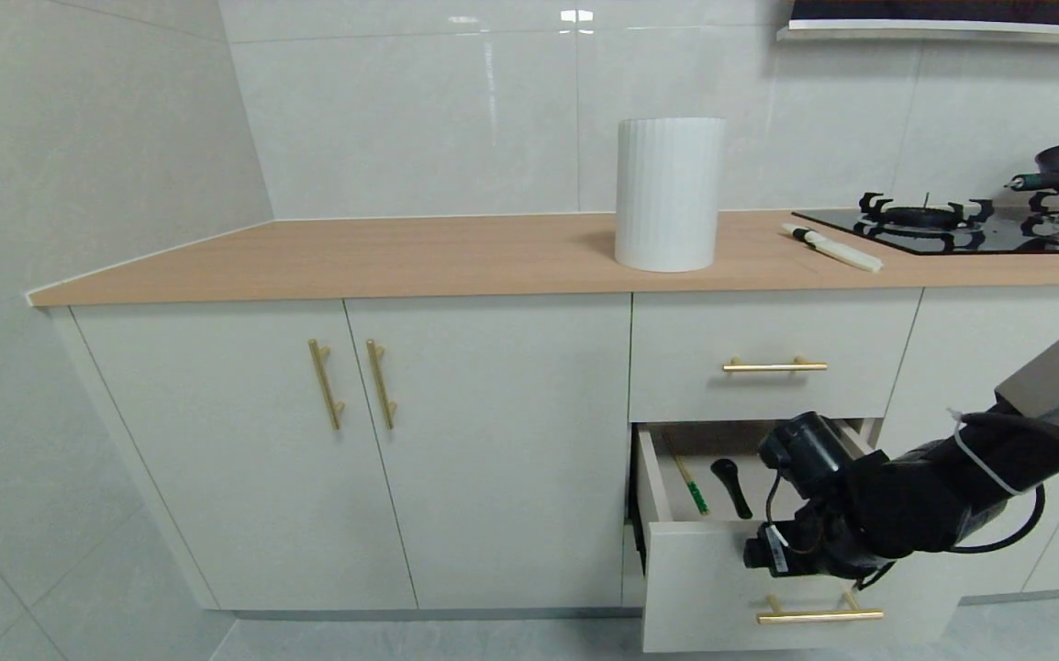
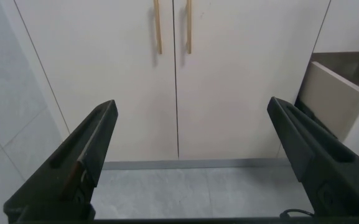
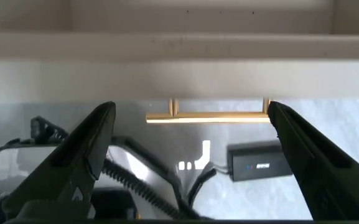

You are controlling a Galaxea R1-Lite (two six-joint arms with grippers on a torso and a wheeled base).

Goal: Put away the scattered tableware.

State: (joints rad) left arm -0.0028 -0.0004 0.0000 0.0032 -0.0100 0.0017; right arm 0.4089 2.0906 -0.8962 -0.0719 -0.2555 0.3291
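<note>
Right tool (image 3: 190,112) gapes wide, empty, arm reaching from the right, wrist bent down over the open drawer's (image 1: 704,569) front. Left tool (image 2: 191,106) is wide open, empty, left of the drawer. Chopsticks (image 1: 690,487) and a black utensil (image 1: 731,487) lie inside the drawer; a white knife (image 1: 832,248) lies on the desk (image 1: 401,257) above.

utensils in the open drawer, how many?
2: a green-tipped chopstick near the left wall, a black spoon beside it. The right arm covers part of the drawer, so more may be hidden.
</note>
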